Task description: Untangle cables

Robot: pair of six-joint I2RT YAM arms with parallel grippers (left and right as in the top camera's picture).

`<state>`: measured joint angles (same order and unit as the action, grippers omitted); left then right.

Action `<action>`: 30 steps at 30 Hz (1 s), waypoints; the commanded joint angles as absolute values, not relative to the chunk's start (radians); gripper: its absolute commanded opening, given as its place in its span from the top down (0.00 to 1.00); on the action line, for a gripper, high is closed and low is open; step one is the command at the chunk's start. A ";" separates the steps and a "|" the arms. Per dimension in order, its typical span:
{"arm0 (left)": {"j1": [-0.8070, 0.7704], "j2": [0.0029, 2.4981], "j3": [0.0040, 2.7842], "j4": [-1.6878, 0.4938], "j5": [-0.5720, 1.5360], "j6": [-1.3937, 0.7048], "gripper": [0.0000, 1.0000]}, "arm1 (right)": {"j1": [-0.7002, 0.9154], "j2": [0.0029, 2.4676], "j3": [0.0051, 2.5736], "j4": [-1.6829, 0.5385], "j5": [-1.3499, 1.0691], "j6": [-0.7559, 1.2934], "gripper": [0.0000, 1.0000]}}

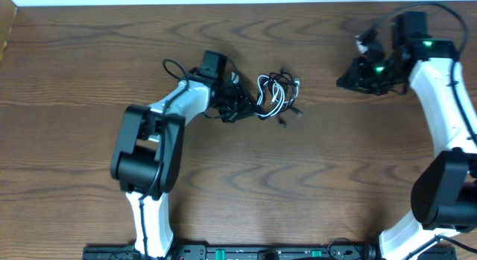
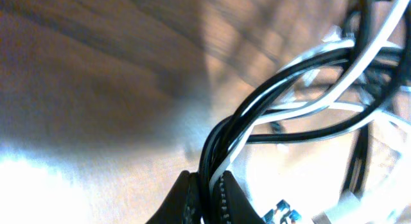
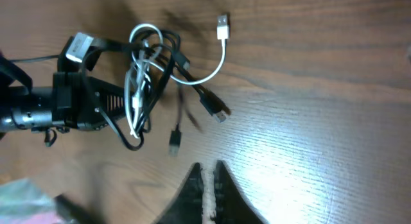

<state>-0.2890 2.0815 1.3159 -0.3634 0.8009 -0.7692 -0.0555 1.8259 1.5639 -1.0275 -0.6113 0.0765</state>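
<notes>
Counter [image 1: 313, 185]: wood grain. Left arm [image 1: 160, 122] reaches in from 7 o'clock to the cables. Right arm [image 1: 440, 89] sits at 2 o'clock, well apart from them.

Cables: both are in one knot [image 1: 274, 96], just 1 o'clock of counter centre. Black cable [image 2: 276, 79] and white cable [image 2: 366, 54] are wound round each other like rope and looped several times.

Left jaws: pinching the knot at its 9 o'clock edge, black and white strands together. Right jaws: pressed together, holding nothing, above bare counter.

Loose ends, right wrist view: white plug [image 3: 222, 25] lies free at 1 o'clock of the knot. Black plug [image 3: 218, 113] sticks out at 4 o'clock. A smaller dark plug [image 3: 174, 142], blurred, is at 6 o'clock.

Progress, my reading: early. One grip is made and neither cable is separated yet. Still to do: get the right jaws on a free end, draw the white cable out through the loops, and lay the two cables apart.
</notes>
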 commanded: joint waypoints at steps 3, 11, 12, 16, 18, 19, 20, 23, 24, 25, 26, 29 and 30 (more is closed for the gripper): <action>-0.326 1.942 1.324 -0.377 0.856 -0.690 0.93 | -0.031 1.822 1.577 -1.025 -0.913 -0.055 0.52; -0.326 1.922 1.324 -0.384 0.849 -0.692 0.92 | 0.107 1.792 1.576 -1.022 -0.701 0.012 0.46; -0.326 1.922 1.324 -0.380 0.849 -0.692 0.92 | 0.121 1.792 1.576 -1.023 -0.659 0.033 0.48; -0.324 1.922 1.324 -0.364 0.893 -0.691 0.92 | 0.174 1.792 1.575 -1.026 -0.451 0.136 0.50; -0.318 1.922 1.324 -0.330 0.959 -0.688 0.93 | 0.186 1.792 1.573 -1.028 -0.424 0.143 0.50; -0.313 1.922 1.324 -0.297 1.010 -0.688 0.92 | 0.191 1.792 1.573 -1.027 -0.425 0.142 0.51; -0.307 1.922 1.324 -0.256 1.065 -0.689 0.93 | 0.194 1.792 1.573 -1.026 -0.426 0.142 0.51; -0.283 1.922 1.324 -0.101 1.213 -0.747 0.92 | 0.200 1.792 1.573 -1.013 -0.479 0.109 0.54; -0.276 1.922 1.324 -0.062 1.240 -0.773 0.93 | 0.200 1.792 1.573 -1.010 -0.511 0.081 0.54; -0.270 1.922 1.324 -0.018 1.266 -0.807 0.93 | 0.202 1.792 1.573 -1.006 -0.549 0.047 0.54; -0.263 1.922 1.324 0.025 1.286 -0.844 0.92 | 0.204 1.792 1.573 -1.002 -0.573 0.030 0.54; -0.248 1.922 1.324 0.116 1.312 -0.945 0.93 | 0.212 1.792 1.573 -0.978 -0.585 0.028 0.55; -0.246 1.922 1.324 0.129 1.313 -0.961 0.93 | 0.215 1.792 1.573 -0.966 -0.595 0.028 0.55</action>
<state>-0.2565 1.9244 1.3132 0.1040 1.2133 -0.8497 0.2008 1.8202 1.5639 -0.9787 -0.5415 0.0628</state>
